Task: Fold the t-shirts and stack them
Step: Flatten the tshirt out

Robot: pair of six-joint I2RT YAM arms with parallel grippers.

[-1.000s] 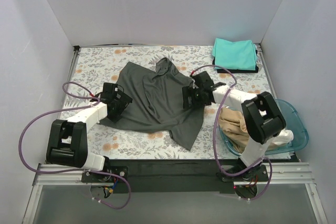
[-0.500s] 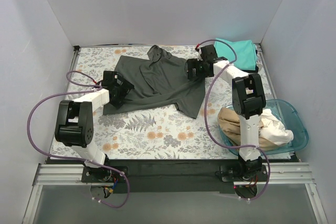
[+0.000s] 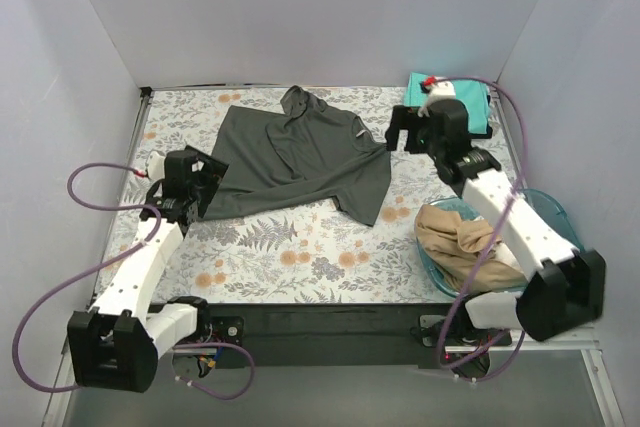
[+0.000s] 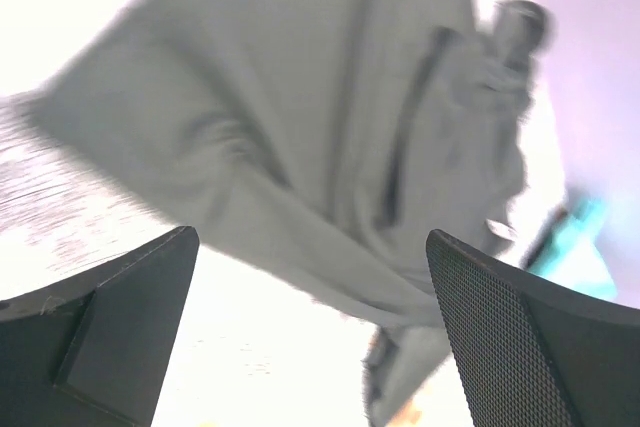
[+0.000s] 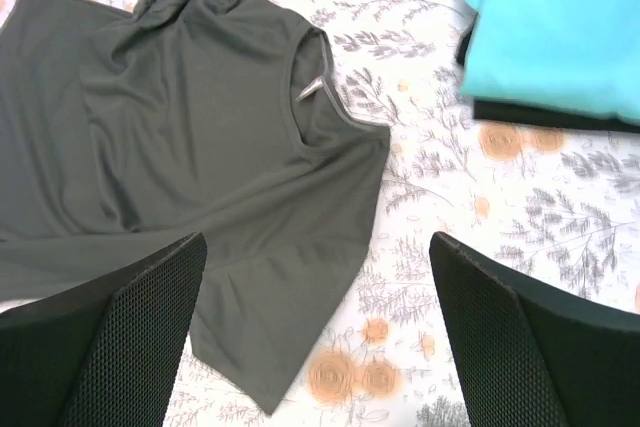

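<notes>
A dark grey t-shirt (image 3: 300, 157) lies spread and rumpled on the flowered table (image 3: 300, 257), its neck label (image 5: 312, 89) facing up. My left gripper (image 3: 208, 180) hovers open just off the shirt's left edge; in the left wrist view the grey cloth (image 4: 300, 127) is blurred beyond the wide-apart fingers (image 4: 110, 317). Raised beside the shirt's right shoulder, my right gripper (image 3: 396, 134) is open and holds nothing, with the grey shirt (image 5: 180, 137) below it. A folded teal t-shirt (image 3: 455, 97) rests on a folded black one (image 5: 540, 115) at the back right.
A translucent blue basin (image 3: 560, 222) at the front right holds a crumpled tan t-shirt (image 3: 450, 237); the right arm crosses over it. White walls close in the table on three sides. Purple cables loop from both arms.
The grey shirt was dragged toward the back of the table and laid flatter. Both grippers then let go and pulled away, the left one leftward, the right one up and to the right.
</notes>
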